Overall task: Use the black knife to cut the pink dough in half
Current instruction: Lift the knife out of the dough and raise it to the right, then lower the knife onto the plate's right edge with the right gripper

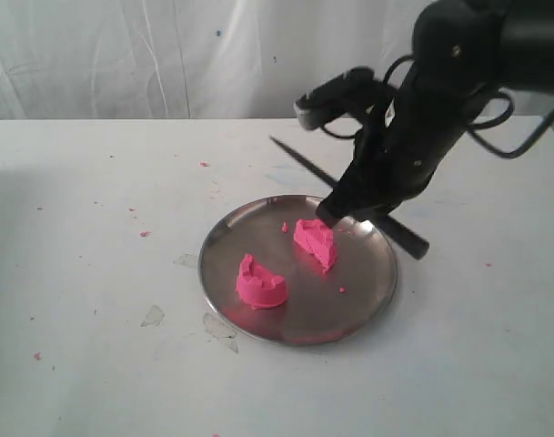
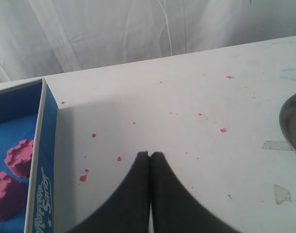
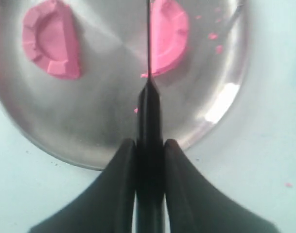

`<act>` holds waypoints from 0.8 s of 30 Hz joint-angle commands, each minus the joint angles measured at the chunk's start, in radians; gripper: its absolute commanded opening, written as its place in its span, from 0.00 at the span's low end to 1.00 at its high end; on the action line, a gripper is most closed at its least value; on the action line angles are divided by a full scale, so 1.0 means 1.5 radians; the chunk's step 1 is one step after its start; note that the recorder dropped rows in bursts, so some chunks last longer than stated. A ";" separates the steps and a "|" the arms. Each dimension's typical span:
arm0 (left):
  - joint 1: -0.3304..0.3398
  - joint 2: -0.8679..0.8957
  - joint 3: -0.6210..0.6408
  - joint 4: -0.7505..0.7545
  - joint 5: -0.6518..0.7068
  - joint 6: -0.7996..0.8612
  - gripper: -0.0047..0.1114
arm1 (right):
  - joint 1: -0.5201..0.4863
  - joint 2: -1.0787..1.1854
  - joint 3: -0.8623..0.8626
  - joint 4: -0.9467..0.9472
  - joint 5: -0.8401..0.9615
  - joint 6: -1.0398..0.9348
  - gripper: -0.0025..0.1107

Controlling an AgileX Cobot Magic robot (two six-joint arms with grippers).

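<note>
Pink dough: cut, 2 halves, apart on steel plate. Black knife: raised, tilted, blade over one half's edge.

Found open counter left of and in front of the steel plate, littered with pink crumbs and a few grey marks. Noted a passable gap on the plate between near pink dough half and far pink dough half, well apart. Recorded far-right approach blocked by right claw clamped on black knife, slanted above the plate. Logged blue sand box walling the counter near closed left claw.

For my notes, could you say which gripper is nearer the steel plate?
Right: the right gripper holds the black knife above the plate; the left gripper stands clear of its rim.
</note>
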State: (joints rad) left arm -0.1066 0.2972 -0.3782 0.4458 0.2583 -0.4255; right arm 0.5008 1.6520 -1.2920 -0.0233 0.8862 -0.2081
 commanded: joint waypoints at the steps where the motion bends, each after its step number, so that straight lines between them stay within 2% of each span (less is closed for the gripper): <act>1: 0.002 -0.005 0.004 0.006 -0.003 0.002 0.04 | -0.002 -0.092 0.001 -0.098 0.010 0.075 0.02; 10: 0.002 -0.005 0.004 0.006 -0.003 0.002 0.04 | -0.003 -0.137 0.034 -0.151 0.008 0.095 0.02; 13: 0.002 -0.005 0.004 0.006 -0.003 0.002 0.04 | -0.031 -0.118 0.041 -0.153 -0.019 0.124 0.02; 16: 0.002 -0.005 0.004 0.006 -0.003 0.002 0.04 | -0.089 -0.080 0.041 -0.086 -0.033 0.104 0.02; 20: 0.002 -0.005 0.004 0.006 -0.003 0.002 0.04 | -0.166 0.007 0.041 0.139 0.011 -0.043 0.02; 22: 0.002 -0.005 0.004 0.006 -0.003 0.002 0.04 | -0.188 0.046 0.041 0.238 0.021 -0.103 0.02; 24: 0.002 -0.005 0.004 0.006 -0.003 0.002 0.04 | -0.195 0.079 0.041 0.259 0.013 -0.121 0.02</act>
State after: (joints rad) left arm -0.1063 0.2972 -0.3782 0.4458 0.2583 -0.4255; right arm 0.2338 1.7165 -1.2341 0.2502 0.9117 -0.3095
